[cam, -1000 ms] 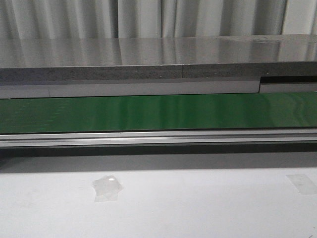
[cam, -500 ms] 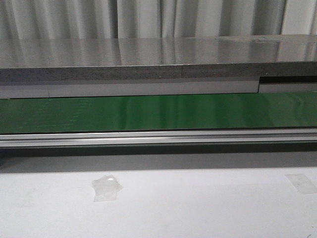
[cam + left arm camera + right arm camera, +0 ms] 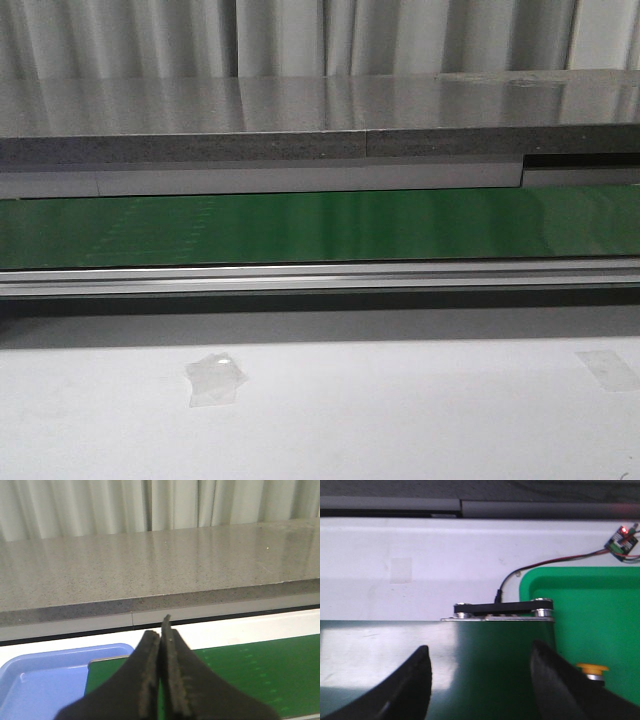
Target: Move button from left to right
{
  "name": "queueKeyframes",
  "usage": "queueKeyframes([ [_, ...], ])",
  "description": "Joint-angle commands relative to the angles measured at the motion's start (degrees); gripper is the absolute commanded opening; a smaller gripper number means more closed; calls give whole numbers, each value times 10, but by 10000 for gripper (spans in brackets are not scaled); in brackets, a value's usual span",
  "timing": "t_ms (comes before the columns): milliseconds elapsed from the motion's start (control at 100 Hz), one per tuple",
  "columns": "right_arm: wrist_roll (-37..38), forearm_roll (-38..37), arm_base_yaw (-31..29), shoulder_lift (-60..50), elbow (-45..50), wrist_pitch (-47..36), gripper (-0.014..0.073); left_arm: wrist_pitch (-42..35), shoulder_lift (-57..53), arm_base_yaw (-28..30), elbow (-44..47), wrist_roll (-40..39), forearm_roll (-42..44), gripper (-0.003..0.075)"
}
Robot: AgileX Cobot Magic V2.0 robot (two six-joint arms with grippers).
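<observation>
The green belt (image 3: 320, 228) runs across the front view with nothing on it. No arm shows there. In the left wrist view my left gripper (image 3: 161, 632) is shut and empty over the belt's end (image 3: 250, 675), next to a blue tray (image 3: 40, 680). In the right wrist view my right gripper (image 3: 480, 655) is open and empty over the belt's other end (image 3: 485, 645). A button's orange-yellow cap (image 3: 592, 669) shows in a green tray (image 3: 590, 615) just beyond the right finger (image 3: 555, 680); its body is mostly hidden.
A grey stone-like shelf (image 3: 320, 120) runs behind the belt, with curtains behind it. An aluminium rail (image 3: 320, 280) edges the belt's near side. Tape patches (image 3: 213, 380) lie on the white table. A small circuit board with wires (image 3: 621, 541) sits by the green tray.
</observation>
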Motion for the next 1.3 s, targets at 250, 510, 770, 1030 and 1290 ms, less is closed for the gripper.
queueKeyframes([
  [250, -10, 5, 51, -204, 189, -182, 444, -42, 1, -3, -17, -2, -7, -20],
  [510, -10, 5, 51, -372, 360, -280, 444, -42, 1, -3, -17, -2, -7, -20],
  [770, -10, 5, 51, -549, 468, -286, 444, -42, 1, -3, -17, -2, -7, -20],
  [1030, -10, 6, 51, -675, 496, -196, 444, -42, 1, -3, -17, -2, -7, -20],
  [1290, -10, 6, 51, -694, 496, -186, 377, -42, 1, -3, -17, -2, -7, -20],
])
